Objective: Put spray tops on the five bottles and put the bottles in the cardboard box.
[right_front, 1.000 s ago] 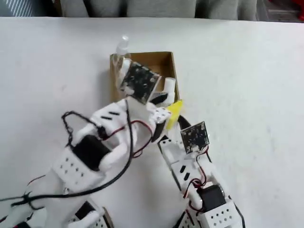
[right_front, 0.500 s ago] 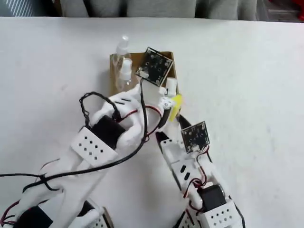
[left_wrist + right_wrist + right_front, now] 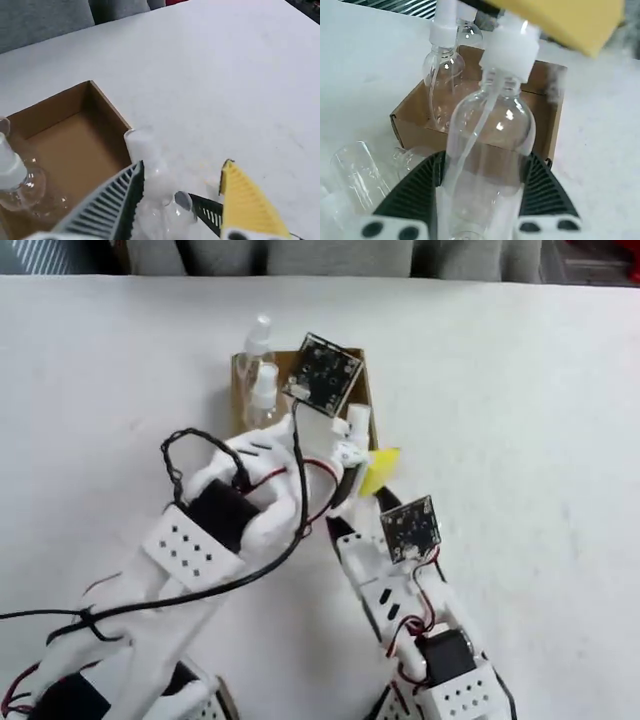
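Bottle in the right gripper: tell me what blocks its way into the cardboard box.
The left gripper straddles the bottle's spray top, open. In the cardboard box two capped bottles stand at one side; the rest looks free.

There is one table (image 3: 520, 390) and one cardboard box (image 3: 105, 117). Three bottles can be counted: a first bottle (image 3: 442, 85), a second bottle (image 3: 468, 32) and a third bottle (image 3: 487, 130). All three carry spray tops (image 3: 509, 50), which makes three tops. Two clear loose pieces (image 3: 357, 167) are also there, though whether they are caps or bottles cannot be told. There are two arms, a left arm (image 3: 220, 530) and a right arm (image 3: 400, 580).
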{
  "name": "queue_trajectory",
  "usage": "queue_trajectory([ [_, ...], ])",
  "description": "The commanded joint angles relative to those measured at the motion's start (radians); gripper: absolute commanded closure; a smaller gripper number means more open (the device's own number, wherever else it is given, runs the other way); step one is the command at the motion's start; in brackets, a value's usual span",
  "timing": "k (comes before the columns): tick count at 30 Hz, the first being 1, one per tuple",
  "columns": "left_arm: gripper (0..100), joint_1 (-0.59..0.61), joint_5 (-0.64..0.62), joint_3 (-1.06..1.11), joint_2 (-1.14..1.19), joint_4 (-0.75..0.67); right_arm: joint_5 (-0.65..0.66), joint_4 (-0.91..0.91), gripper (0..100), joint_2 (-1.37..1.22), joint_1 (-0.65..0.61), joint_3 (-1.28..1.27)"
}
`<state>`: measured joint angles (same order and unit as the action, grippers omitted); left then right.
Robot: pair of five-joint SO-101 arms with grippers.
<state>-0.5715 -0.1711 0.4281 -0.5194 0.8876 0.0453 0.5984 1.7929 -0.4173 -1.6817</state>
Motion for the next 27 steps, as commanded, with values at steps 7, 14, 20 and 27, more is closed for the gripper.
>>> queue_trajectory([
  [7, 75, 0.076, 0.037, -0.071, 0.096, -0.005, 0.003, 0.005, 98.4, 0.010, 0.002, -0.009],
  [14, 75, 0.065, 0.031, -0.089, 0.134, -0.009, 0.003, 0.005, 98.4, 0.010, 0.002, -0.009],
  [20, 78, 0.038, 0.003, -0.063, 0.133, -0.017, 0.003, 0.005, 98.4, 0.010, 0.002, -0.009],
  [27, 98, -0.018, 0.017, -0.055, 0.133, -0.018, 0.003, 0.005, 98.4, 0.010, 0.002, -0.009],
])
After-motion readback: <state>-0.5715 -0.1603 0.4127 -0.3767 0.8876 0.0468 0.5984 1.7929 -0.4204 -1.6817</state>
